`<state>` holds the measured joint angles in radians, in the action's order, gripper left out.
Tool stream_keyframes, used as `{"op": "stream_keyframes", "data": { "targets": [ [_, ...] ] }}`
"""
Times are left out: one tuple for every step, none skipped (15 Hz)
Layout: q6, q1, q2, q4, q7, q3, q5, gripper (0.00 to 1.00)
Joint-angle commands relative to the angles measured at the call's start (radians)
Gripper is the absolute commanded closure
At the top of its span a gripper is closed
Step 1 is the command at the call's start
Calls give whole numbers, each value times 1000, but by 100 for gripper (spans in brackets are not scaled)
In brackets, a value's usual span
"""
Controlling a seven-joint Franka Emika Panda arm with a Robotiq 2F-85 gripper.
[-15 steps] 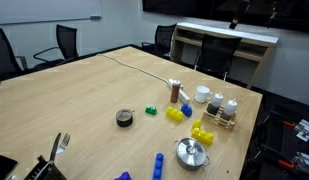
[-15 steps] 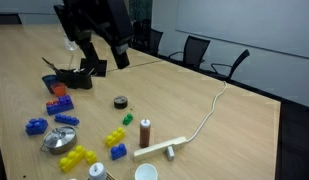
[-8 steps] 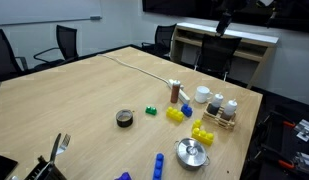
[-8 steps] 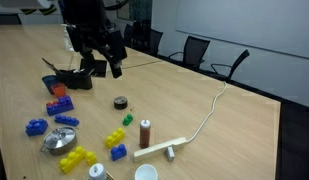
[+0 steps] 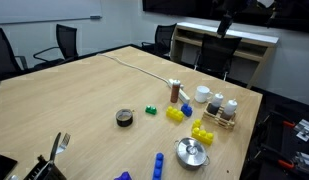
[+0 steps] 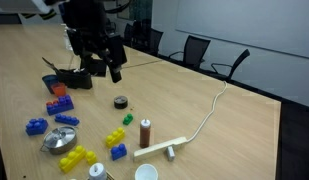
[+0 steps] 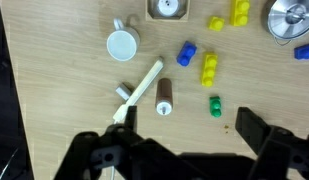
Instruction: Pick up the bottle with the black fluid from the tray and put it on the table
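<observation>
The light-wood tray (image 5: 225, 120) stands near the table's right edge and holds two small bottles. The bottle with the black fluid (image 5: 232, 108) is the dark one with a pale cap, next to a whitish bottle (image 5: 217, 104). In the wrist view the tray (image 7: 167, 10) is cut by the top edge and only one pale cap shows in it. My gripper (image 6: 104, 62) hangs high above the table (image 5: 84, 100), far from the tray. It is open and empty, with both dark fingers spread wide in the wrist view (image 7: 179, 140). It shows small and dark at the top right in an exterior view (image 5: 223, 22).
A brown bottle with a white top (image 7: 164, 96), a white cup (image 7: 122, 45), a white power strip (image 7: 141, 88), a green block (image 7: 215, 104), yellow blocks (image 7: 209, 66), blue blocks (image 7: 186, 53) and a metal pot (image 7: 291, 18) lie about. A black round object (image 5: 124, 118) sits mid-table. Chairs ring the table.
The gripper has sunk a little and drifted slightly across the table in an exterior view. Its jaws stay open. The objects on the table have not moved.
</observation>
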<state>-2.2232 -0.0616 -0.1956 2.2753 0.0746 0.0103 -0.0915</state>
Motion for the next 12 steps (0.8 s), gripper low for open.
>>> {"op": "stream_keyframes", "data": {
  "targets": [
    [-20, 19, 53, 34, -13, -3, 17, 0],
    [-45, 22, 74, 56, -11, -9, 29, 0],
    [-60, 25, 93, 72, -5, -14, 46, 0],
    [-75, 26, 109, 95, 11, -20, 81, 0],
    [-86, 27, 123, 114, 20, -23, 112, 0],
    [-99, 29, 136, 137, 16, -23, 128, 0],
    [-109, 30, 150, 154, 11, -22, 143, 0],
    [-130, 33, 164, 174, -1, -21, 146, 0],
    [-87, 31, 164, 148, -5, -16, 118, 0],
    [-95, 31, 172, 158, -5, -16, 119, 0],
    [-94, 31, 174, 156, -5, -15, 119, 0],
    [-94, 30, 173, 152, -5, -15, 119, 0]
  ]
}}
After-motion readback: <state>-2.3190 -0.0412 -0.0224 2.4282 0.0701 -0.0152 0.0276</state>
